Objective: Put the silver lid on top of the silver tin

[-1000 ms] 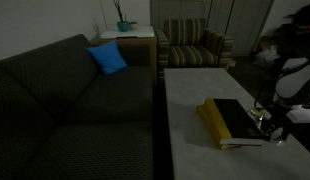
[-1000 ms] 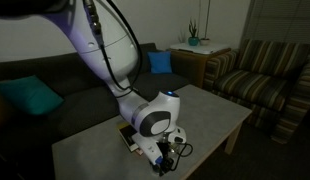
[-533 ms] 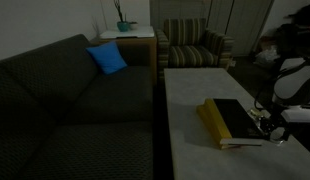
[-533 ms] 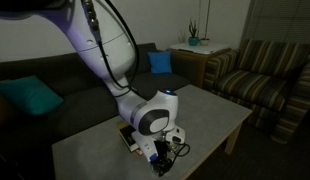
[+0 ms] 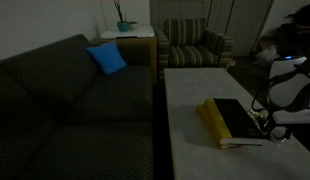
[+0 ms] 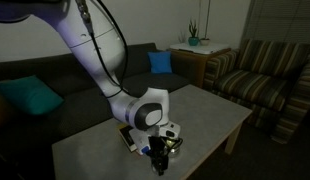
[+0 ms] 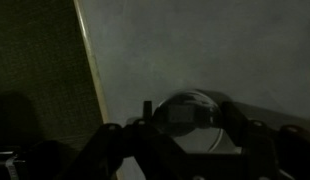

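Silver lid (image 7: 190,104), apparently, lies at six o'clock in the wrist view between your gripper's (image 7: 189,114) jaws; clamped or not, you cannot tell. Grasping step: next, lift it.

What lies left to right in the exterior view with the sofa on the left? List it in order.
Blue cushion → striped armchair → robot arm; the plant and the book overlap these, so they are left out.
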### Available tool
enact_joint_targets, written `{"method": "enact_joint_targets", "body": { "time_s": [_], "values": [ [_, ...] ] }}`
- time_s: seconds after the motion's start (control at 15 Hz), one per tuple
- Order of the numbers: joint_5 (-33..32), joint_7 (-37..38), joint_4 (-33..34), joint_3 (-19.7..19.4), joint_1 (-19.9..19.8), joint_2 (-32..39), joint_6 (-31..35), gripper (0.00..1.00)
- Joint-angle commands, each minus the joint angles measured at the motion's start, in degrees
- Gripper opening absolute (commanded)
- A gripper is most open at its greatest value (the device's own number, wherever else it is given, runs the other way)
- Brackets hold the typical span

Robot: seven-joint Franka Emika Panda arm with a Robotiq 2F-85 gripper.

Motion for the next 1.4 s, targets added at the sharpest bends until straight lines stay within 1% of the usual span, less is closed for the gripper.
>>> {"method": "enact_joint_targets", "body": {
  "time_s": [0.0, 0.27, 0.47, 0.6, 0.8, 0.93, 1.07, 1.27, 1.33],
  "values": [
    [-0.2, 5.0, -2.8, -4.0, 3.6, 0.4, 2.8, 0.44],
    [-0.4, 9.6, -5.5, -7.3, 6.6, 0.1, 5.3, 0.44],
    [-0.4, 12.6, -10.1, -10.2, 9.2, -1.2, 8.9, 0.44],
    [-0.4, 13.5, -13.5, -12.1, 10.7, -2.2, 12.0, 0.44],
    [1.4, 14.8, -17.5, -15.0, 13.6, -2.6, 16.1, 0.44],
    [2.6, 16.5, -20.4, -16.5, 15.2, -3.2, 20.7, 0.44],
    [4.6, 15.9, -23.2, -16.1, 15.1, -4.9, 24.4, 0.44],
    [7.8, 13.1, -27.0, -13.5, 13.3, -8.4, 28.6, 0.44],
    [9.0, 12.5, -28.1, -12.1, 12.1, -10.0, 29.7, 0.44]
  ]
}}
